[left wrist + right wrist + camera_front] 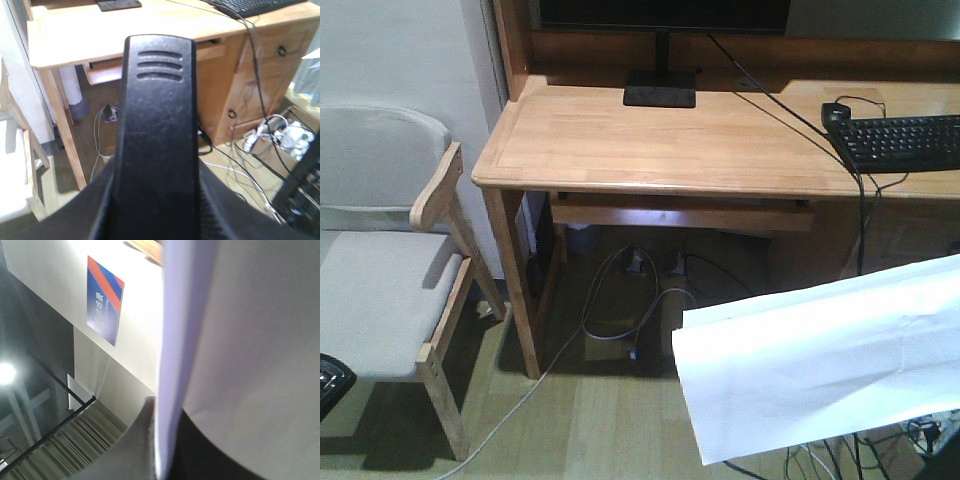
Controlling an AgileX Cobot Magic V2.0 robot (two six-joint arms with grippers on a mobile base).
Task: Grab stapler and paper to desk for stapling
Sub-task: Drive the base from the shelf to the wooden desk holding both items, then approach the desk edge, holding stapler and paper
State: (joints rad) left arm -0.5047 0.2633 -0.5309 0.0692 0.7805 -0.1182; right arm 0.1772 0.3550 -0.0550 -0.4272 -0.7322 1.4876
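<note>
Holding both items: my left gripper point(157, 215) clamps the stapler point(157, 115) mid-frame, my right gripper point(167, 460) pinches the paper point(820, 360) at lower right; neither has reached the desk point(650, 140) at upper centre yet.

- Stapler point(157, 130): black plastic, matt, finely pebbled, with three moulded grooves.
- Paper point(820, 360): plain white sheet, matt, lightly creased.
- Desk point(650, 140): light wood, visible grain, smooth with a soft sheen.
- Chair point(380, 290): grey cloth seat, pale wood frame.
- Keyboard point(905, 140): black matt plastic.
</note>
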